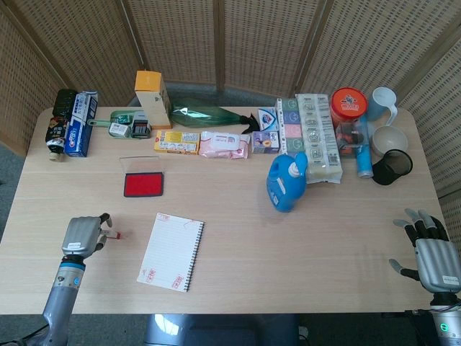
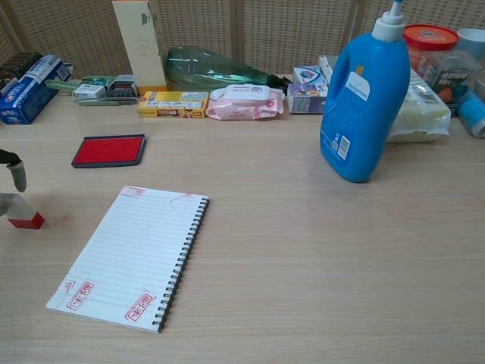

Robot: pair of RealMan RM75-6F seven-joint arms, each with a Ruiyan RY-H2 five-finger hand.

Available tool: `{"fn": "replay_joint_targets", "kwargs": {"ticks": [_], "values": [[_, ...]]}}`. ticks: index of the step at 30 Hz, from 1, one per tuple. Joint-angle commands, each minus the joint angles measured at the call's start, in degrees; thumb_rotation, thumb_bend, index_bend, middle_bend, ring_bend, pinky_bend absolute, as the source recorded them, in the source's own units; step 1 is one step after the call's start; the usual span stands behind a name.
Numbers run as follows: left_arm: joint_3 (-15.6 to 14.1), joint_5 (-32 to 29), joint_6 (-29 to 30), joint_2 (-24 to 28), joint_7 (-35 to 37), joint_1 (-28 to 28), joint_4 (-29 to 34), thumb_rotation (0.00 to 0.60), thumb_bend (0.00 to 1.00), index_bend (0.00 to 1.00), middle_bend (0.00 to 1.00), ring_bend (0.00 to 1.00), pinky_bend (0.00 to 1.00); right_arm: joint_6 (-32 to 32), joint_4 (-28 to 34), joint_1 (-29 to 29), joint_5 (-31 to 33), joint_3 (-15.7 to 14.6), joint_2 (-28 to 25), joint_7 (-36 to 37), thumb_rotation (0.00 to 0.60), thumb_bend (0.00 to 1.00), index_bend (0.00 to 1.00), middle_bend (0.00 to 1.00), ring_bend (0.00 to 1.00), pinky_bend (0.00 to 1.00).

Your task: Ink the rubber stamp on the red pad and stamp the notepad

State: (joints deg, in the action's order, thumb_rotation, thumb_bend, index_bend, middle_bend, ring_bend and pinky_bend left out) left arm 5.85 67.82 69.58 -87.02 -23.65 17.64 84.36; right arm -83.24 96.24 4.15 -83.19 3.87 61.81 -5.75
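My left robot hand [image 1: 81, 236] is low on the desk [image 1: 302, 245], near its left edge. The stamp [image 1: 113, 234] lies on the desk right by its fingertips [image 1: 105, 218]. In the chest view I see one finger [image 2: 15, 171] curved just above the stamp's clear handle, and the stamp's red end rests on the desk. I cannot tell if the fingers touch the stamp or pinch it.

My right robot hand [image 1: 434, 252] is far off at the right front corner of the desk. Its fingers are spread apart and it holds nothing.

The notepad [image 1: 171, 250] lies flat just to the right of the stamp, a bit tilted, with its wire spine on the right side. It has red stamp marks at its top and bottom corners. The red ink pad [image 1: 143, 184] sits open behind the notepad, and its clear lid stands up at the back.

There is one stamp, one notepad and one ink pad.

The wide part of the desk between the notepad and my right robot hand is bare wood. One blue bottle [image 1: 287, 180] stands near the middle. A row of boxes and packs runs along the back edge, with one green bottle [image 1: 205, 115] lying on its side among them.
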Motion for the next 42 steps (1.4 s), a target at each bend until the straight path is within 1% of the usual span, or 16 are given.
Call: {"fn": "replay_joint_targets", "kwargs": {"ticks": [1, 8, 14, 18, 26, 32, 34, 37, 41, 42], "values": [[-0.05, -0.05, 0.07, -0.22, -0.27, 0.13, -0.05, 0.600, 0.33, 0.48, 1.00, 1.00, 1.00, 0.02, 0.05, -0.01, 0.07, 0.02, -0.03, -0.03, 0.600, 0.04, 0.25, 0.11, 0.09, 0.08], [-0.10, -0.66, 0.14, -0.69, -0.85, 0.35, -0.03, 0.600, 0.33, 0.51, 1.00, 1.00, 1.00, 0.16, 0.23, 0.00, 0.27, 0.03, -0.13, -0.09, 0.600, 0.04, 0.25, 0.11, 0.09, 0.08], [-0.23, -0.52, 0.89, -1.33, -1.45, 0.40, -0.80, 0.600, 0.36, 0.54, 1.00, 1.00, 1.00, 0.32, 0.23, 0.06, 0.36, 0.03, -0.18, 0.00, 0.600, 0.04, 0.25, 0.11, 0.09, 0.08], [-0.27, -0.49, 1.32, -1.81, -1.40, 0.32, -1.39, 0.600, 0.37, 0.58, 1.00, 1.00, 1.00, 0.40, 0.29, 0.06, 0.44, 0.02, -0.18, 0.04, 0.600, 0.04, 0.25, 0.11, 0.09, 0.08], [-0.23, -0.53, 1.36, -2.01, -1.76, 0.57, -2.04, 0.600, 0.37, 0.59, 1.00, 1.00, 1.00, 0.44, 0.32, 0.07, 0.51, 0.02, -0.18, -0.07, 0.600, 0.04, 0.25, 0.11, 0.09, 0.08], [0.22, -0.28, 1.30, -0.77, -1.97, 1.07, -0.31, 0.600, 0.37, 0.59, 1.00, 1.00, 1.00, 0.59, 0.29, 0.11, 0.53, -0.04, -0.14, -0.14, 0.600, 0.04, 0.25, 0.11, 0.09, 0.08], [0.78, -0.52, 1.42, 0.00, -2.75, 1.44, 0.90, 0.600, 0.37, 0.59, 1.00, 1.00, 1.00, 0.63, 0.30, 0.12, 0.53, -0.08, -0.13, -0.17, 0.600, 0.04, 0.25, 0.11, 0.09, 0.08], [2.67, -2.33, 1.29, 1.87, -5.55, 2.62, 4.34, 0.600, 0.37, 0.59, 1.00, 1.00, 1.00, 0.68, 0.29, 0.15, 0.49, -0.13, -0.05, -0.43, 0.600, 0.04, 0.25, 0.11, 0.09, 0.08], [5.62, -7.23, -0.64, 4.17, -9.25, 4.91, 8.17, 0.600, 0.37, 0.59, 1.00, 1.00, 1.00, 0.90, 0.27, 0.21, 0.58, -0.22, 0.09, -0.80, 0.600, 0.04, 0.25, 0.11, 0.09, 0.08], [6.48, -8.76, -0.68, 4.64, -11.47, 5.81, 8.85, 0.600, 0.37, 0.59, 1.00, 1.00, 1.00, 0.96, 0.28, 0.22, 0.60, -0.26, 0.13, -0.90, 0.600, 0.04, 0.25, 0.11, 0.09, 0.08]]}}
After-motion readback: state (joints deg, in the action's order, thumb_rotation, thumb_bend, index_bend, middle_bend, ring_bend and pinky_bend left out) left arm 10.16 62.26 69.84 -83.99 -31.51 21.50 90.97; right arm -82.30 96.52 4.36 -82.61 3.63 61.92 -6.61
